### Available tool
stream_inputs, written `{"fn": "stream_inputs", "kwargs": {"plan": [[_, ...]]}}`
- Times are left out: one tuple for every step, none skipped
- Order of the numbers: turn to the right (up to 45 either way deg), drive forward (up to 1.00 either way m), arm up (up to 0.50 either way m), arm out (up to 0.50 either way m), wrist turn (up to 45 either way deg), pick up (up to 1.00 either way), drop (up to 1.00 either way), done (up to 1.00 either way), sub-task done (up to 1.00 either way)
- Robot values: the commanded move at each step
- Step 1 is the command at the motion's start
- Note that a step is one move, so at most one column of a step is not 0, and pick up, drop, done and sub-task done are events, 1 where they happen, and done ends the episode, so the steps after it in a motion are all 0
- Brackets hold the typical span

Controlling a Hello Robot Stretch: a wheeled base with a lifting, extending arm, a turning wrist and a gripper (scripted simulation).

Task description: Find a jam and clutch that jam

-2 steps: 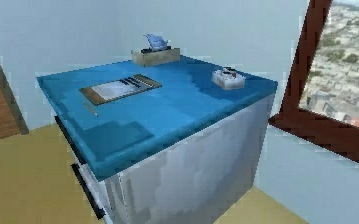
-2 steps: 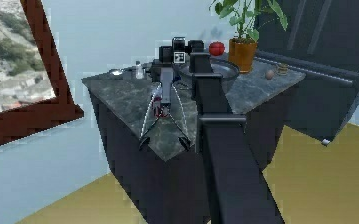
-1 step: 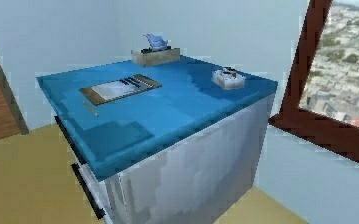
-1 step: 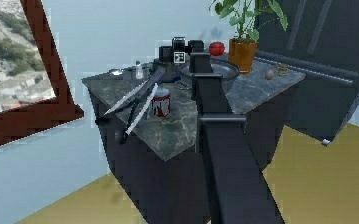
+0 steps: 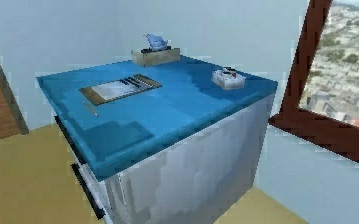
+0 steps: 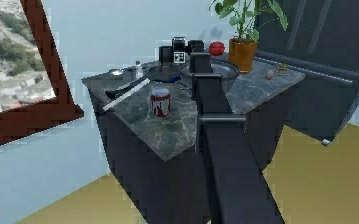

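A: How does the jam look, and where is it?
B: In the arm side view, the jam jar (image 6: 161, 101) is small and squat, with a pale lid, a red body and a white label band. It stands upright on a dark marbled surface (image 6: 177, 130), near that surface's left edge and just left of the arm (image 6: 227, 150).

A: And the hand?
B: The hand (image 6: 165, 68) is at the arm's far end, farther out than the jar, with other things on the surface behind it. I cannot tell whether its fingers are apart or together, or whether it holds anything.

A: What is around the jar, left to right?
B: First a brown-framed window (image 6: 27, 70), then a long pale utensil (image 6: 127, 92) lying slantwise near the jar. Right of the arm are a round red fruit (image 6: 217, 48) and a potted plant (image 6: 244, 45) at the far edge.

A: Where is there room?
B: Bare marble lies between the jar and the near corner. Tan floor (image 6: 72, 205) is open below the left edge and again at the right. In the forward view, a blue surface (image 5: 137, 125) carries a flat tray (image 5: 120, 88), a tissue box (image 5: 155, 50) and a small box (image 5: 228, 77), well apart, with tan floor at its left.
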Motion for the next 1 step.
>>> {"fn": "stream_inputs", "kwargs": {"plan": [[0.0, 0.0, 0.0, 0.0, 45.0, 0.0, 0.0, 0.0, 0.0]]}}
